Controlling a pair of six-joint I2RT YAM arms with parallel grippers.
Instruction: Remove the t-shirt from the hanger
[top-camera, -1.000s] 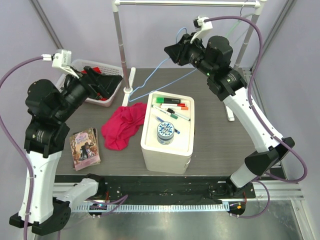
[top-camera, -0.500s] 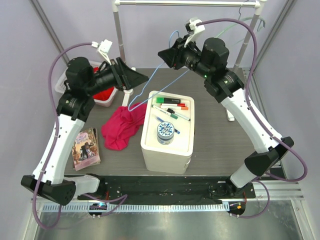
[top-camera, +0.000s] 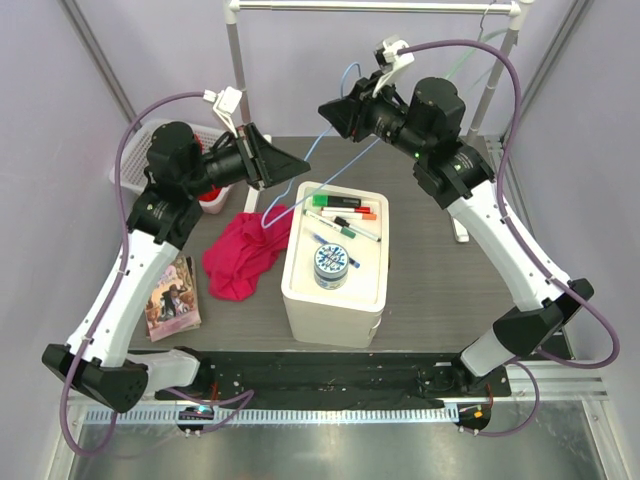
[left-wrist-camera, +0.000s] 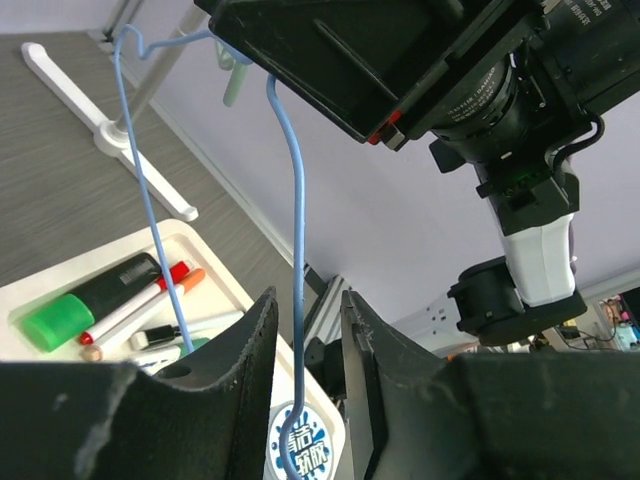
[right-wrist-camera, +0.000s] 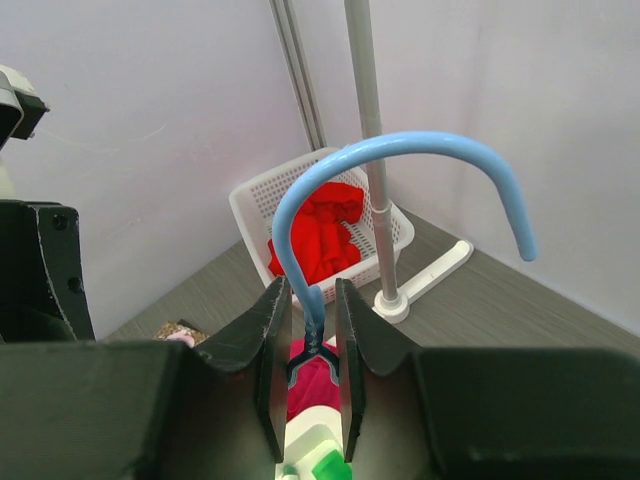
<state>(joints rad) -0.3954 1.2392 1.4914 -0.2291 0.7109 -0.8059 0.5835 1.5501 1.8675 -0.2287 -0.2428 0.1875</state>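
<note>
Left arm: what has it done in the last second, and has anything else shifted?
The left gripper swung in from the left to the centre. Its jaws now straddle the hanger at its blue wire and have narrowed, with a gap still showing. The right gripper, clamped on the hanger's neck, shifted it slightly. The pink t-shirt beside the white tray, and the markers, stayed put.

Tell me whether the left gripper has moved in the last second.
Yes. The left gripper has swung right, away from the white plastic basket, past the white rack pole, to the thin blue wire hanger.
</note>
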